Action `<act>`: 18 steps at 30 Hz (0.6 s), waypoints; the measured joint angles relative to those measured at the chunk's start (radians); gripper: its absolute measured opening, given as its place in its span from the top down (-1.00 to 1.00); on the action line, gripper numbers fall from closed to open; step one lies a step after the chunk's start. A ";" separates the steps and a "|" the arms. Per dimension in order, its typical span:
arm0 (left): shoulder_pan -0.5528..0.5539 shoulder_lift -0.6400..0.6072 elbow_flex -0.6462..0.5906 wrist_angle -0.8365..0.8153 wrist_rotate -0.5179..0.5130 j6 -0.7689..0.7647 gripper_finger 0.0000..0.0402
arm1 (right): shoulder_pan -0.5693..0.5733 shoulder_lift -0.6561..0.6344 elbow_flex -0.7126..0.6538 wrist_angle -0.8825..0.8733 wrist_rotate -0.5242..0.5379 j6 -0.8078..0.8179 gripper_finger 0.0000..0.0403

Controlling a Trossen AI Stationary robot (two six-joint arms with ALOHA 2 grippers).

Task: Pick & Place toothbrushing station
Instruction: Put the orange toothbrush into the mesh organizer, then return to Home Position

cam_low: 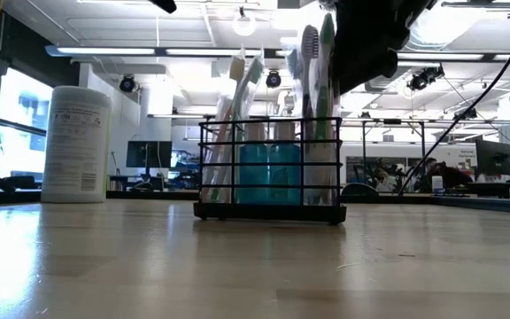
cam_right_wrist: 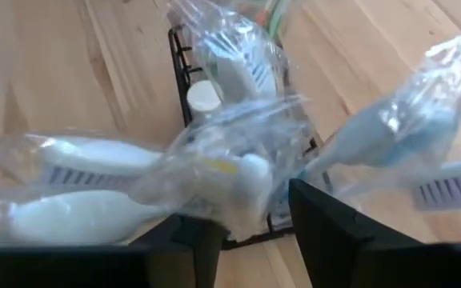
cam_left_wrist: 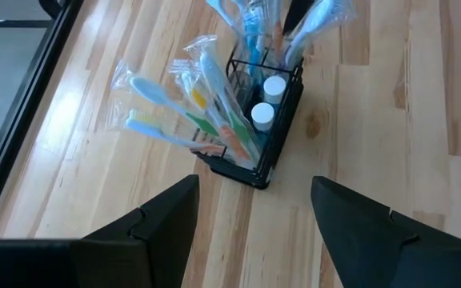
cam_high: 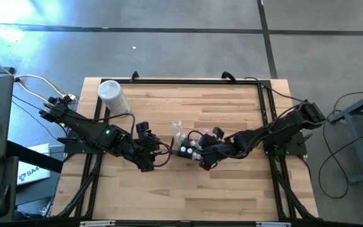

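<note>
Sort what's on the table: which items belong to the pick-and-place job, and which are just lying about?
Job:
- toothbrushing station, black wire holder on the table with wrapped toothbrushes and two white-capped bottles
- right gripper, above the station
- left gripper, open, beside it

Lying about:
- white lidded container, near the far left corner

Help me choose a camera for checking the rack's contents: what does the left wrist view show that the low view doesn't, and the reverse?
Only the left wrist view shows the two white caps inside the rack from above, and the left gripper, open, short of it. Only the low view shows the white lidded container standing apart on the table, and the teal bottles side-on. Both show the black wire toothbrushing station upright, holding wrapped toothbrushes.
</note>
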 joint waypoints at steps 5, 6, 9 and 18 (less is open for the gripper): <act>0.000 0.000 0.000 0.000 0.000 0.000 -0.18 | 0.000 -0.024 -0.001 -0.018 0.000 -0.015 0.30; 0.000 0.000 0.000 0.000 0.000 0.000 -0.18 | 0.000 -0.035 -0.001 -0.028 -0.003 -0.020 0.30; 0.000 0.000 0.000 0.000 0.000 0.000 -0.18 | -0.001 -0.073 0.000 -0.045 -0.014 -0.008 0.30; 0.000 0.000 0.000 -0.060 -0.003 0.063 -0.18 | 0.031 -0.224 0.000 -0.124 -0.058 -0.024 0.32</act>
